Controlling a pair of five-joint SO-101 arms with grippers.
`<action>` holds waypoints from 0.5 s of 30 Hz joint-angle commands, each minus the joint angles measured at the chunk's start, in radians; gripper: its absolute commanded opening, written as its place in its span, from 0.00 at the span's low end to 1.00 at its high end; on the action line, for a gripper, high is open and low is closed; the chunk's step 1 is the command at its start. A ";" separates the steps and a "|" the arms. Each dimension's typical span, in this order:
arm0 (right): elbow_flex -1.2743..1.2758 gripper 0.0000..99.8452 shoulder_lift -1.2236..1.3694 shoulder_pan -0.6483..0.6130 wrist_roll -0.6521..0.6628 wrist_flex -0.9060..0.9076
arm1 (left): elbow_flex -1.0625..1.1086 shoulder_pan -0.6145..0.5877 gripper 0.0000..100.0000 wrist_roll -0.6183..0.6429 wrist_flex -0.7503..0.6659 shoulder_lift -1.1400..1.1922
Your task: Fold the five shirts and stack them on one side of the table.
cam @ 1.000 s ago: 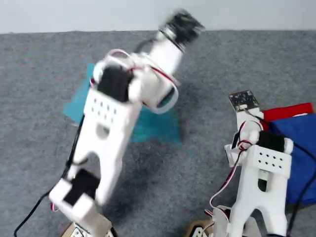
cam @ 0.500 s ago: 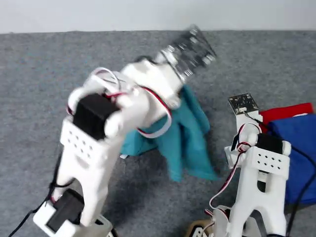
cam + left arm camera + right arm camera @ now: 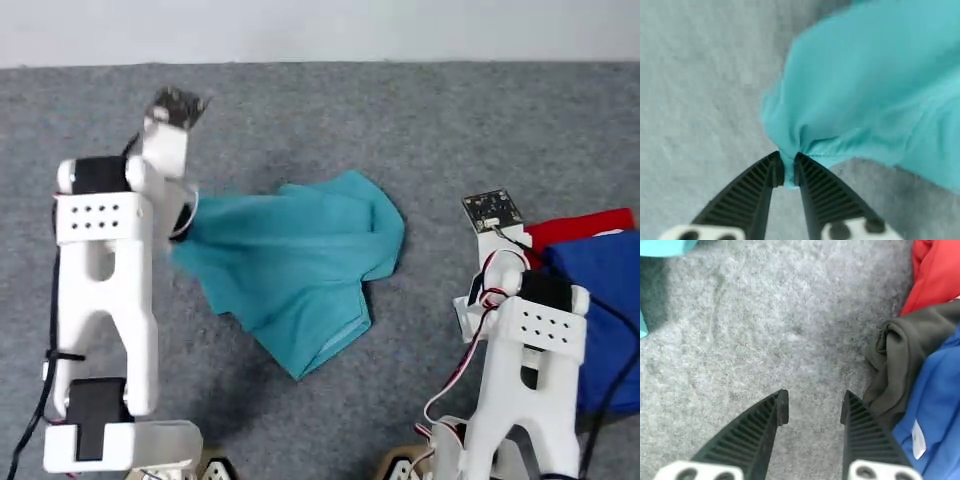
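Pinching a bunched edge of the teal shirt (image 3: 875, 85) between its two fingers, my left hand (image 3: 787, 164) sits at the left side of the grey counter (image 3: 450, 120), pressed tight on the cloth so that small folds gather right at the tips. From that grip the teal shirt (image 3: 300, 270) stretches away toward the middle of the counter, rumpled and unfolded, with one rounded lobe at its far right and a loose corner pointing down toward my bases. Right of it comes a strip of bare grey surface, and then my right hand (image 3: 812, 407), its fingers spread apart with nothing between them, only the felt below. Just beside that hand lies a dark shirt (image 3: 895, 365), crumpled in a lump and touching the two shirts around it. A red shirt (image 3: 585, 225) lies at the right edge of the counter, and a blue shirt (image 3: 605, 300) lies partly over it, nearer to my right arm, with a small white tag (image 3: 917, 437) showing on its cloth.
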 commanded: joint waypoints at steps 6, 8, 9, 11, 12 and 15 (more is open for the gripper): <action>-0.003 0.18 -0.015 0.002 0.002 -0.016 | 0.122 -0.002 0.02 0.075 -0.021 -0.049; -0.003 0.18 -0.015 0.002 0.002 -0.016 | 0.039 -0.018 0.02 0.135 -0.020 -0.049; -0.003 0.18 -0.015 0.002 0.002 -0.016 | -0.016 -0.029 0.02 0.158 -0.020 -0.049; -0.003 0.18 -0.015 0.001 0.002 -0.016 | -0.128 -0.044 0.03 0.204 -0.009 -0.048; -0.003 0.18 -0.015 0.001 0.002 -0.016 | -0.182 -0.044 0.06 0.241 0.018 -0.043; -0.002 0.18 -0.015 0.001 0.002 -0.016 | -0.320 -0.020 0.16 0.351 0.138 -0.040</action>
